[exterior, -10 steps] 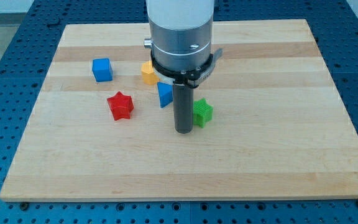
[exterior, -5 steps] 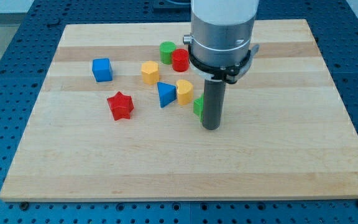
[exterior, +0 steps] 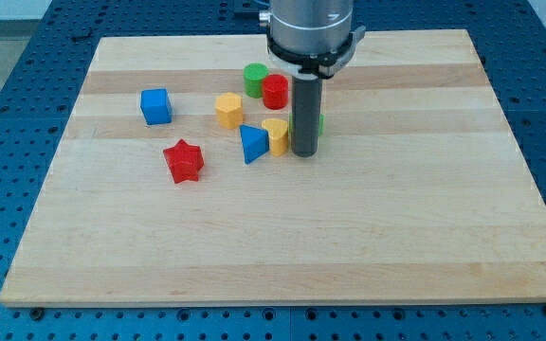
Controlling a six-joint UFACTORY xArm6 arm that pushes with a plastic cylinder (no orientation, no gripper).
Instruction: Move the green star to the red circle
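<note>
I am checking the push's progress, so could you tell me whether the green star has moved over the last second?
Yes. The green star, now mostly hidden behind my tip, has shifted toward the view's top, closer to the red circle.

The green star lies almost wholly hidden behind the dark rod, only green slivers showing at the rod's left and right edges. The red circle, an upright cylinder, stands to its far left, close by, not touching.
</note>
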